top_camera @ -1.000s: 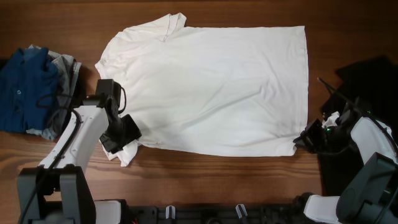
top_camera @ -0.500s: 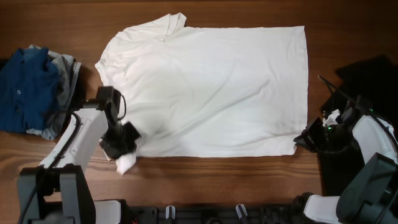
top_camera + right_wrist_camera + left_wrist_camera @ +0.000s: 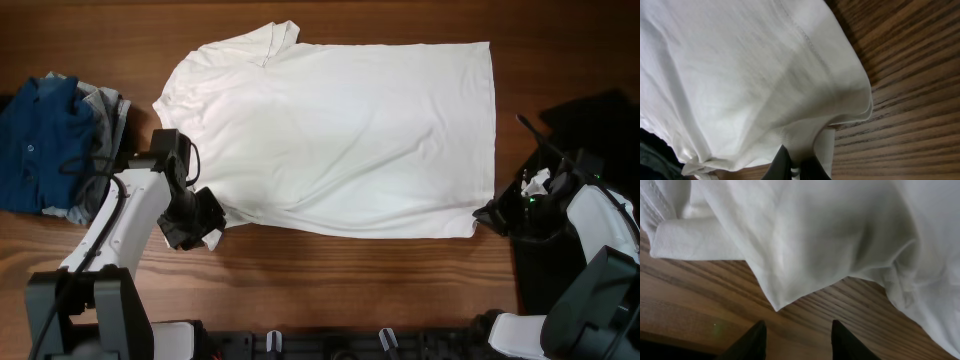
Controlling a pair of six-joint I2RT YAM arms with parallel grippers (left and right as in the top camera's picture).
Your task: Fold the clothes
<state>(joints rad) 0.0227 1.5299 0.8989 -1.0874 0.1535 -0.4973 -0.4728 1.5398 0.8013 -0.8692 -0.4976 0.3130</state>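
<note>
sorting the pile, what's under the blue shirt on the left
A grey garment sticks out from under the blue shirt; anything else below is covered.

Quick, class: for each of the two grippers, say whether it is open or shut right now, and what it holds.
Left gripper: open, holding nothing.
Right gripper: shut on the T-shirt, at its corner.

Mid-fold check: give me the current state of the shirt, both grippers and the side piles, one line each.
T-shirt: spread flat on the table, unfolded, near sleeve bunched.
Left gripper: fingers apart, nothing between them, just off the near sleeve.
Right gripper: fingers shut on the T-shirt's near hem corner.
Blue clothes pile: crumpled, unfolded, left of the T-shirt.
Black cloth: lying at the table's right edge, shape unclear.
</note>
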